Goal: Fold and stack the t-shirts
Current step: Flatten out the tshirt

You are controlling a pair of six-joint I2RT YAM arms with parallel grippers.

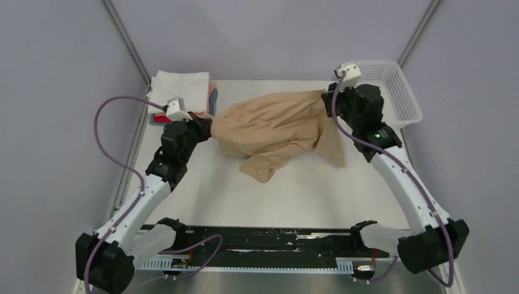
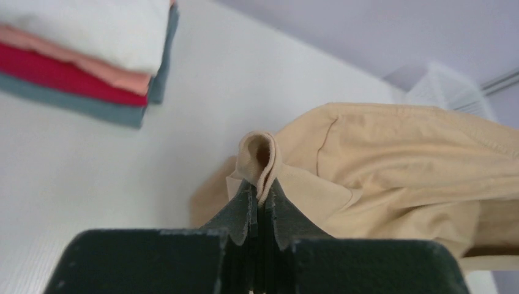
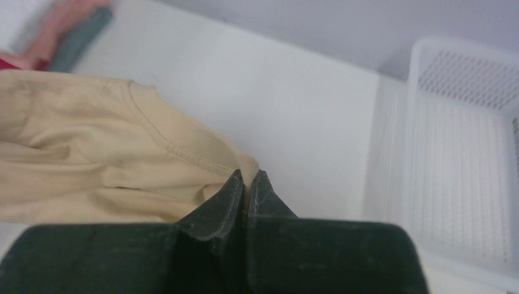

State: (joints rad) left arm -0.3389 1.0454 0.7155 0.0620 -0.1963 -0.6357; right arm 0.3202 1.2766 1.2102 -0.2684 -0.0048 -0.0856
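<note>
The left gripper [image 2: 260, 205] and right gripper [image 3: 246, 184] each pinch an edge of the tan t-shirt [image 1: 275, 125], limp, light cloth sagging onto the table [image 1: 306, 196], probably best gripped by its hems.

Overhead view faces table [image 1: 318, 190]; wrist views close, share tan shirt [image 2: 398, 159]

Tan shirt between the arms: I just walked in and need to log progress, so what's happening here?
The left gripper and right gripper are each shut on an opposite end of the tan t-shirt, holding it crumpled over the table, unfolded. A stack of folded shirts sits at the far left corner.
</note>
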